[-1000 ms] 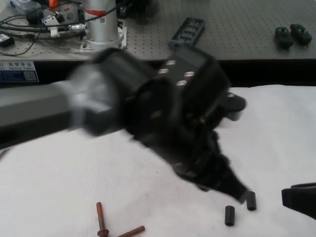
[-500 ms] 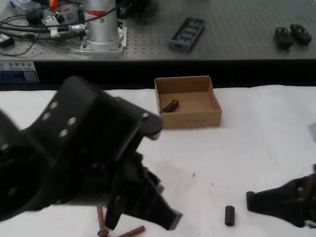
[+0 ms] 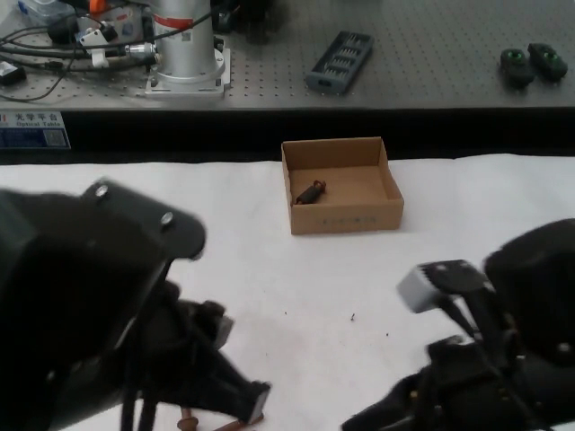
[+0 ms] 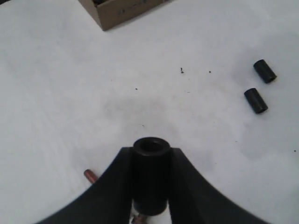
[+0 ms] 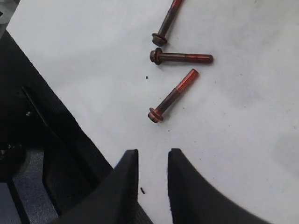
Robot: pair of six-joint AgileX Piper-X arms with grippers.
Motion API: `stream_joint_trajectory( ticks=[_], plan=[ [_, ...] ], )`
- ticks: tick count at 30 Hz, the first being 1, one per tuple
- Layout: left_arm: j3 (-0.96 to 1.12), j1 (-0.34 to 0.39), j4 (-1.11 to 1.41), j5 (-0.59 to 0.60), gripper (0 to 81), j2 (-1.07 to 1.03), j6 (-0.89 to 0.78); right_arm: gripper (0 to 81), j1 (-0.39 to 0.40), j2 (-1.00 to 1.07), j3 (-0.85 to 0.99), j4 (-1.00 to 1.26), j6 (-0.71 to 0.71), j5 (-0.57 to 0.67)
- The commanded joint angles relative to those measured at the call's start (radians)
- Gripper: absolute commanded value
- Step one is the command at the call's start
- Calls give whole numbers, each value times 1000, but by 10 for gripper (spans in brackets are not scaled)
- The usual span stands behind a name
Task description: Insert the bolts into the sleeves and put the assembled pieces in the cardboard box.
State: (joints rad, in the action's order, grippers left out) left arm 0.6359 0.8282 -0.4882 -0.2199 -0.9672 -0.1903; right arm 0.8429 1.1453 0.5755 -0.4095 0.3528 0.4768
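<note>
My left arm [image 3: 90,296] is bent low over the white cloth [image 3: 296,269] at about 8 o'clock on the bench, wrist tipped down and forward. My left pincer [image 4: 150,154] is clenched on a black sleeve [image 4: 150,179], which stands between the two fingers with its open bore facing outward. The end of a red bolt [image 4: 90,174] shows just beside one finger. Two loose sleeves [image 4: 256,100] lie near each other on the cloth, well apart from that pincer.

My right arm [image 3: 530,305] crouches at about 4 o'clock, also angled down to the cloth. My right pincer [image 5: 152,179] is released, its fingers parted with only bare cloth between them. Three bolts [image 5: 170,97] lie ahead of it, none touching it; the nearest sits just beyond the fingertips and points slantwise away.

The cardboard box [image 3: 346,220] rests at 12 o'clock, near the far edge of the cloth and well apart from both arms. One small dark-and-red piece [image 3: 310,193] lies inside it.
</note>
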Motion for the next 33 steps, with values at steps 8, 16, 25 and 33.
stream_joint_trajectory(
  ticks=[8, 16, 25, 33],
  plan=[
    [-81, -79, 21, 1, 114, 79, -9, 184, 78, 193, 124, 34, 18, -38],
    [-90, -172, 21, 8, 114, 117, 54, 184, 134, 304, 138, 30, 75, -104],
    [-90, -274, 21, 76, 114, 117, 91, 184, 183, 404, 185, 33, 99, -108],
    [-90, -317, 21, 99, 114, 117, 122, 184, 199, 490, 286, 33, 97, -108]
  ],
)
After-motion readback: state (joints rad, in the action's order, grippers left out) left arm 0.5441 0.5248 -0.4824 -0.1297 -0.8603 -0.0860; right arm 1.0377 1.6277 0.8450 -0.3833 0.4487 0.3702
